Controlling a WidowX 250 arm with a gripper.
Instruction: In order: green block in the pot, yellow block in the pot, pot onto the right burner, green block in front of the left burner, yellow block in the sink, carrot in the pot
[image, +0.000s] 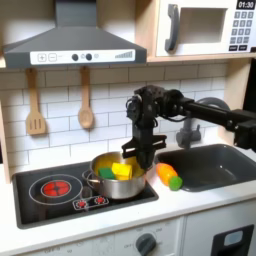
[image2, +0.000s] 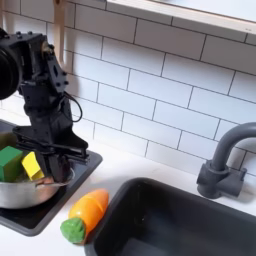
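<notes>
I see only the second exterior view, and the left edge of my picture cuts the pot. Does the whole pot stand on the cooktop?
Observer: Yes. In the first exterior view the pot stands whole on the right part of the black cooktop.
Operator: Is the left burner free?
Observer: Yes. The left burner shows its red rings, and nothing lies on it.
Operator: What hangs on the wall beside the spoon?
Observer: A wooden spatula hangs to the first exterior view's left of the wooden spoon.
</notes>
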